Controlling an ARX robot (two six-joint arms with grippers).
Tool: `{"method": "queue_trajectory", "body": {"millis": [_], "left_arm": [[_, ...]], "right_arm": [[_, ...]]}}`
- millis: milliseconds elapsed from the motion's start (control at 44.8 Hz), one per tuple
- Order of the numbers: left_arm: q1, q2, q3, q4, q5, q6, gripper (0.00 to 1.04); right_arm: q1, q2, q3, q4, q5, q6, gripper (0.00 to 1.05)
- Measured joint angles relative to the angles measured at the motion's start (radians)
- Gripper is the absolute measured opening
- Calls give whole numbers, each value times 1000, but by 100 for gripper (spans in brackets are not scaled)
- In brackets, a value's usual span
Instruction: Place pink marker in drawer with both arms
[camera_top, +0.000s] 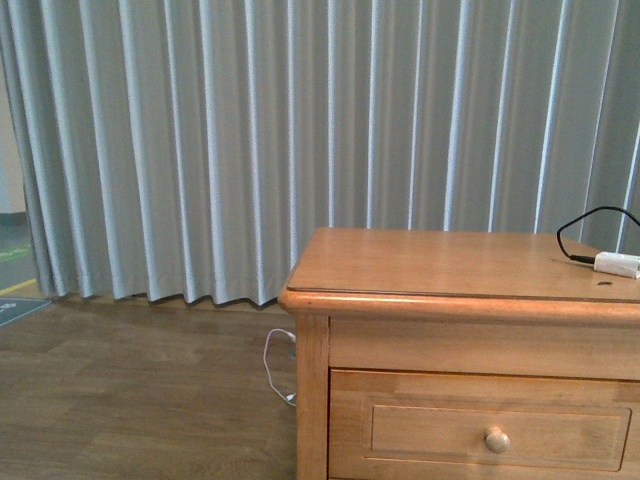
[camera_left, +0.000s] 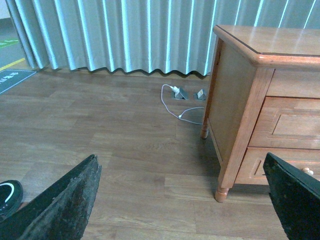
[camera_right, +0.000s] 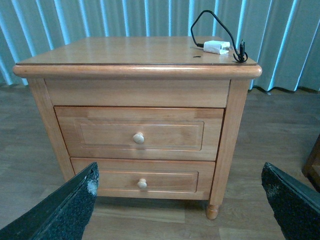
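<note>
We see drawer (camera_right: 138, 135) closed, white adapter (camera_right: 216, 47) on table (camera_top: 440, 265); both fingers (camera_right: 65, 207) apart, empty.

Wooden two-drawer cabinet (camera_top: 470, 350): stands on the plank floor (camera_top: 130, 400), to the right in the front view, before the pleated curtain (camera_top: 250, 140).
Upper drawer with round knob (camera_right: 139, 132): below the plain panel under the cabinet top (camera_right: 130, 52) — shut flush with the front.
Lower drawer with round knob (camera_right: 142, 181): beneath the upper drawer, also shut.
White adapter with black cable (camera_top: 617, 264): lies on the cabinet top near its right edge; the cable loops behind and beside it.
White cord on the floor (camera_top: 275, 365): lies left of the cabinet, between it and the curtain.
Left claw (camera_left: 185, 200): fingers spread wide — cabinet's left side ahead.
Right claw (camera_right: 180, 200): fingers spread wide, facing the cabinet front, apart from both drawers.
</note>
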Motion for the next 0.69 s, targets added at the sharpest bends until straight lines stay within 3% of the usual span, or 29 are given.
{"method": "queue_trajectory", "body": {"millis": [692], "left_arm": [[0, 0, 0, 0, 0, 0, 98]], "right_arm": [[0, 0, 0, 0, 0, 0, 96]]}}
